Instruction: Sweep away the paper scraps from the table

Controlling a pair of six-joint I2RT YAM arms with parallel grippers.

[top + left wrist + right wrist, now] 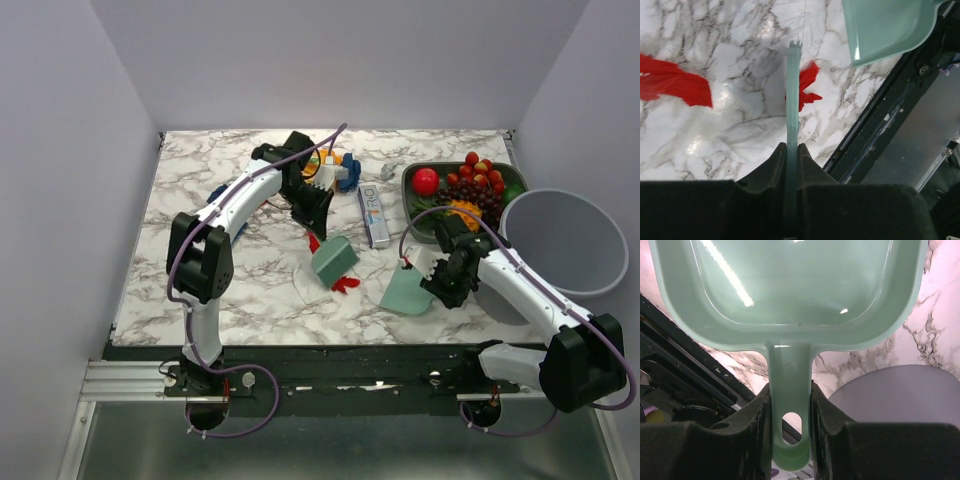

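We see the left gripper (791, 152) clamped tight on a thin mint-green brush (792, 85), which reaches down to the table (715, 30). Red paper scraps (675, 82) lie on the marble on both sides of it, one well to its left in the wrist view and another just beside its right face. The right gripper (790, 402) is closed around the handle of a mint-green dustpan (790, 290). The pan sits near the table's front edge, close to the brush.

Both arms (235, 205) white with black joints, purple cables (275, 390) trailing; fingers (810, 170) seemingly matte black
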